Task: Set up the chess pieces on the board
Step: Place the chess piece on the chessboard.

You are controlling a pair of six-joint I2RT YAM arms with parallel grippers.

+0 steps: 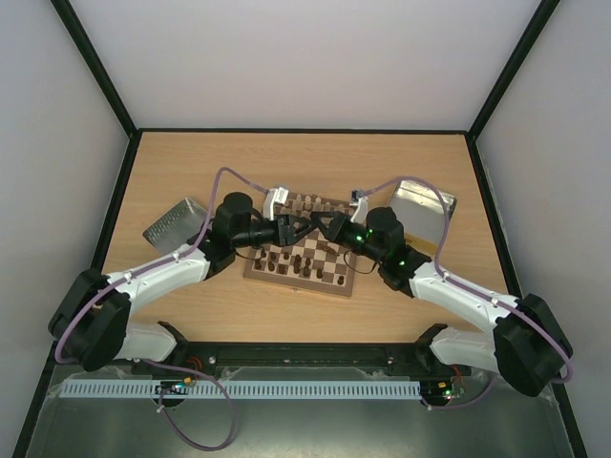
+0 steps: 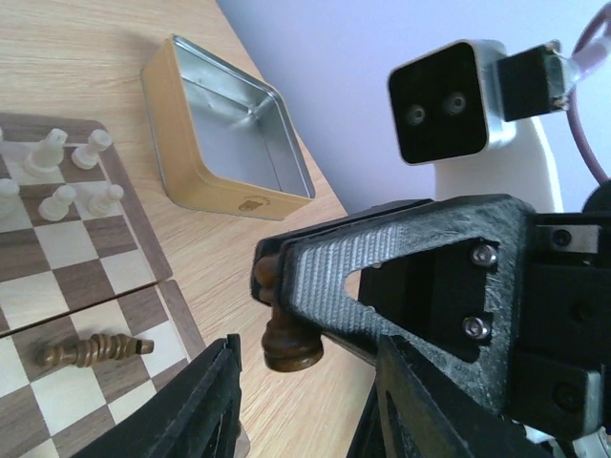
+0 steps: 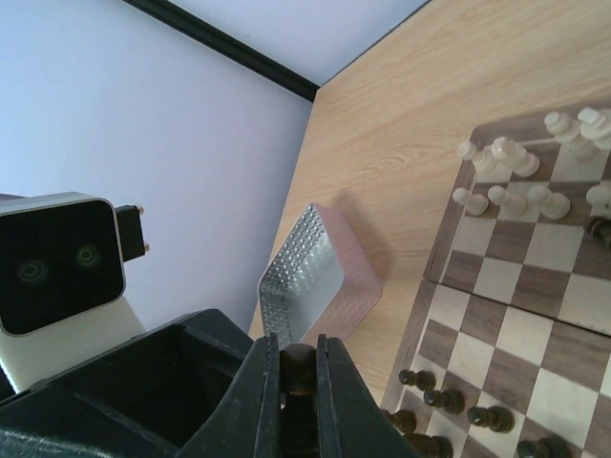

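Nearest the left wrist camera, the left arm's fingers [image 2: 196,410], black and blunt, are seen standing apart, one on each side of a small dark brown turned wooden chess piece [image 2: 286,339], with no contact on it that can be made out. That piece is clamped at its upper part by the right arm's fingers [image 2: 382,267], dark and ribbed, which are closed tight on it. In the right wrist view the same piece is glimpsed only as a dark sliver pinched between them.

From above, both pairs of fingers are seen meeting over the far half of the square wooden chessboard with light and dark brown squares [image 2: 67,243], which is laid at the middle of the light wooden counter [image 1: 286,162]. Cream turned wooden pieces [image 3: 516,157] are gathered upright on the board's far rows, and other dark brown pieces [image 3: 449,396] are stood on its near rows. One fallen dark brown piece [image 2: 95,351] is laid on its side on the board.

An open rectangular tin with gold outer walls and a silver inside [image 2: 239,203] is set on the counter near the board's far right corner, and a silver metal tin with a dimpled surface [image 3: 305,272] is placed to the board's left, apart from it
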